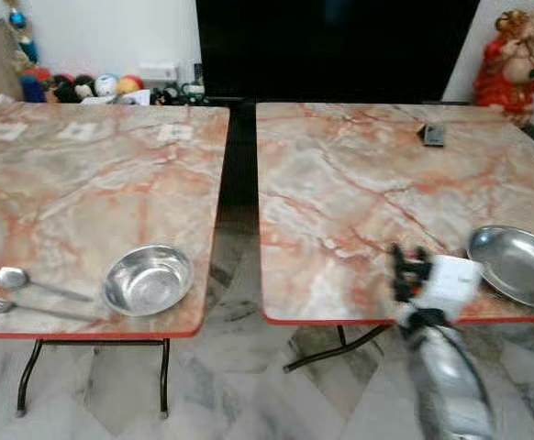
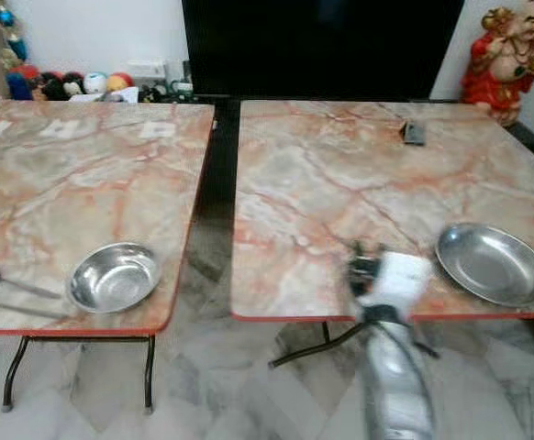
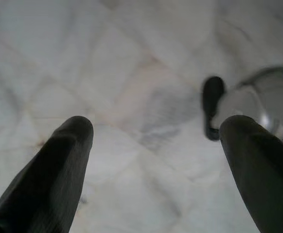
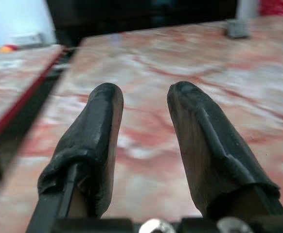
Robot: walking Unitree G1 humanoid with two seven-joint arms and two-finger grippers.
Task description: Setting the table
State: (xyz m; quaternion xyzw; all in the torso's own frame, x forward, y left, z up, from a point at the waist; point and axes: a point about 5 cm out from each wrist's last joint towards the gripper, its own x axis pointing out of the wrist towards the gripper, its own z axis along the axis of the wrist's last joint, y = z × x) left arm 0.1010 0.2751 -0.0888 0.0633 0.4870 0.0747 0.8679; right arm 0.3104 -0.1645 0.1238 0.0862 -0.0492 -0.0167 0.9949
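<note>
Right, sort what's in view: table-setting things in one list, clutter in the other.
For the job:
bowl
plate
spoon
fork
right gripper, jaws open, over the right table

Lying about:
dark gadget
red figurine
toys
white cards

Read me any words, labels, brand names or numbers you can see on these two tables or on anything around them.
No text can be read anywhere.
Three white paper squares lie along the far side of the left table: any print is too blurred to read.
Small dark device on the right table: no legible marking.
Bowl, plate, spoon and fork: no visible lettering.
</note>
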